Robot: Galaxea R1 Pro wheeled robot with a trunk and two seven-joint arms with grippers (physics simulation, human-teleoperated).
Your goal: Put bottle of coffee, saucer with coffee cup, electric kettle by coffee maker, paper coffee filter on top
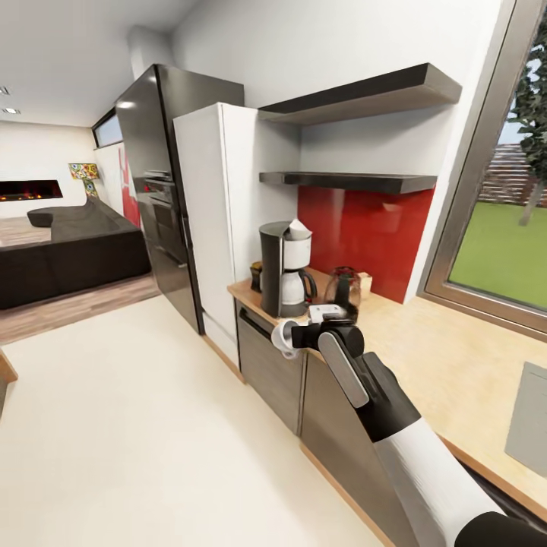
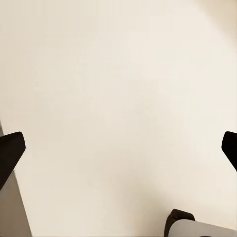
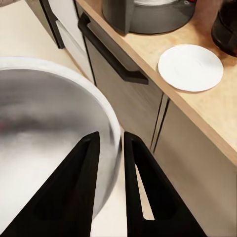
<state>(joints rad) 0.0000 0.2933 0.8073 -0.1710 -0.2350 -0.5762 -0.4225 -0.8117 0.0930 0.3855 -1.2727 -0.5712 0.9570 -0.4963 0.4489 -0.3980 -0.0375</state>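
Observation:
The coffee maker [image 1: 287, 270] stands on the kitchen countertop [image 1: 425, 357] with the paper coffee filter [image 1: 298, 227] on its top. A small dark jar, the bottle of coffee [image 1: 257, 275], sits just left of it, and the electric kettle [image 1: 343, 292] stands to its right. My right gripper [image 1: 292, 336] hangs in front of the counter edge, shut on the rim of the white coffee cup [image 3: 49, 138]. The saucer [image 3: 190, 67] lies bare on the counter near the machine's base. My left gripper [image 2: 118, 148] is open over the pale floor. The kitchen shelf [image 1: 349, 181] is bare.
Dark cabinet fronts with a long black handle [image 3: 111, 52] run below the counter. A tall white cabinet [image 1: 213, 220] and black fridge [image 1: 156, 182] stand left of it. A thicker board [image 1: 372, 95] hangs above the shelf. A grey sink [image 1: 528, 418] lies at right.

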